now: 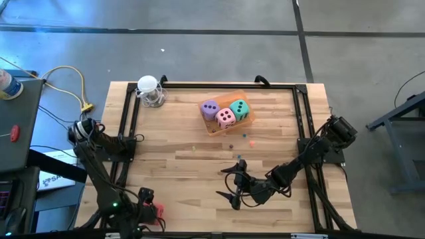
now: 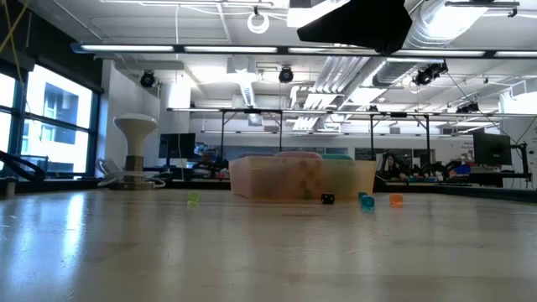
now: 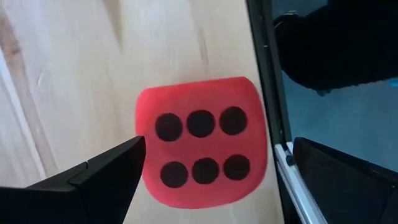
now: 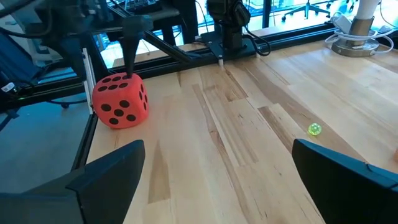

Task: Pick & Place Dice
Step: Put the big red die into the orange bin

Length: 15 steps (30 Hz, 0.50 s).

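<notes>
A red die lies six pips up near the table's near left corner, beside the black rail. My left gripper hangs over it, open and pointing down, one finger at the die's top edge and the other out past the rail. The purple, pink and teal dice sit in a shallow tray at the far middle. My right gripper stands open at the near middle, pointing toward the table's left, with nothing between its fingers. My left gripper comes at the red die from above. One fingertip stands at the die's upper edge; I cannot tell whether it touches. The die rests flat on the table.
Black frame rails run along the table's left, right and far sides. A white stand stands at the far left. Small coloured beads lie near the tray, and a green bead lies on the bare wood.
</notes>
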Available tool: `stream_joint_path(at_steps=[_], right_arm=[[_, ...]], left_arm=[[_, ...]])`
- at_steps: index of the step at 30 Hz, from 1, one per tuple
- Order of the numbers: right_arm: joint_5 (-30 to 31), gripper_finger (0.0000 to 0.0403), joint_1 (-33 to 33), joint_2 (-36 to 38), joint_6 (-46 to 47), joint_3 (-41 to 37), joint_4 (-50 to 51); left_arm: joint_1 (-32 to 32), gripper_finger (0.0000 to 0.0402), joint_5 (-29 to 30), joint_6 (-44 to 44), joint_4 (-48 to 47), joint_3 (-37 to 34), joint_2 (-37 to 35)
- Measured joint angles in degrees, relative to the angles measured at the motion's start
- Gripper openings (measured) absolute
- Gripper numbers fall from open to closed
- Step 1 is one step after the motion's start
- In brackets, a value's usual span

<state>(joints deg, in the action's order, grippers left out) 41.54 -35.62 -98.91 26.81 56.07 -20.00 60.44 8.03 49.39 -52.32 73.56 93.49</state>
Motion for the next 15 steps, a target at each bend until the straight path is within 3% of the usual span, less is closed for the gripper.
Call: stream_joint_path(at_steps=[15], right_arm=[[0.0,0.04,0.0,0.0,-0.1,0.0,0.0]], left_arm=[[0.1,0.0397,0.8,3.2,-0.3,0.0,0.9]])
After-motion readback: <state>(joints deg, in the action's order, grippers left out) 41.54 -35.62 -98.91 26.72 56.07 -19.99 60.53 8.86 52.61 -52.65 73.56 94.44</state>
